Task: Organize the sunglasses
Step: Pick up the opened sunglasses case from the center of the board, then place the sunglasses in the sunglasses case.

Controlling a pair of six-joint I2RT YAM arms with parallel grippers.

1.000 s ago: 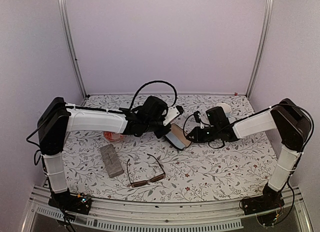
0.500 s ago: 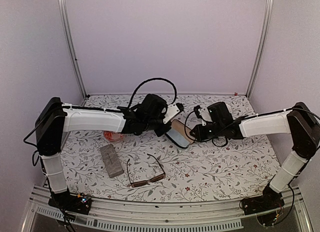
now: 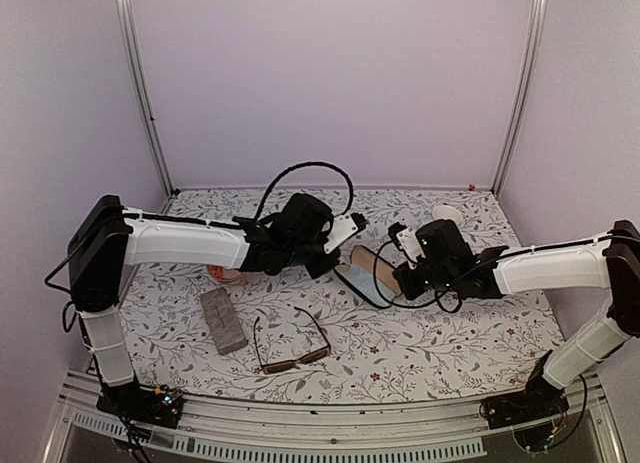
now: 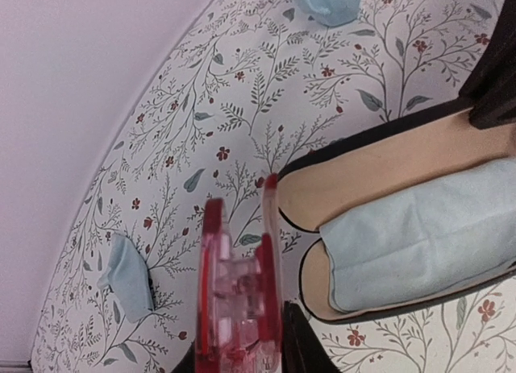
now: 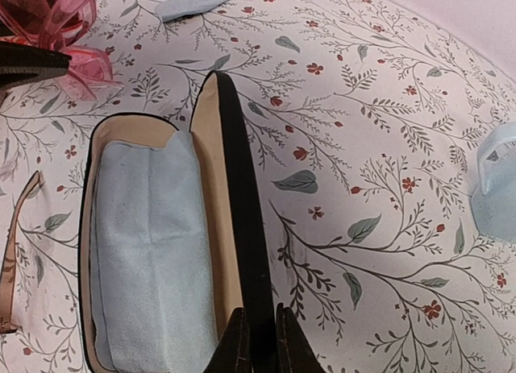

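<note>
- The left gripper [image 3: 334,250] is sitting at the middle of the overhead view, and its jaws are clamping the folded translucent pink-red sunglasses [image 4: 239,288]
- In the left wrist view the pink-red pair is showing at the bottom centre, standing on edge between the gripper's fingers
- One tip of the pink-red pair is lying just beside the rim of the case, and whether it is touching that rim I cannot tell
- In the right wrist view the same pink-red pair is showing in the upper left corner, beyond the far end of the case
- The open black oval case with tan lining [image 3: 362,275] is lying just right of centre in the overhead view, between the 2 grippers, on the white table printed with leaves and red flowers [image 3: 450,333]
- A pale blue cloth [image 5: 153,252] is lying inside the case and covering most of its lining
- The right gripper [image 5: 260,341] is showing at the bottom centre of the right wrist view, and its jaws are pinching the black edge of the case's raised lid
- The thin dark brown sunglasses with slim temples [image 3: 297,360] are lying unfolded on the table in the lower centre of the overhead view, well apart from both grippers, with the temples pointing toward the top of the frame
- The grey rectangular case [image 3: 222,320] is lying just left of the brown pair, near it but apart from it
</note>
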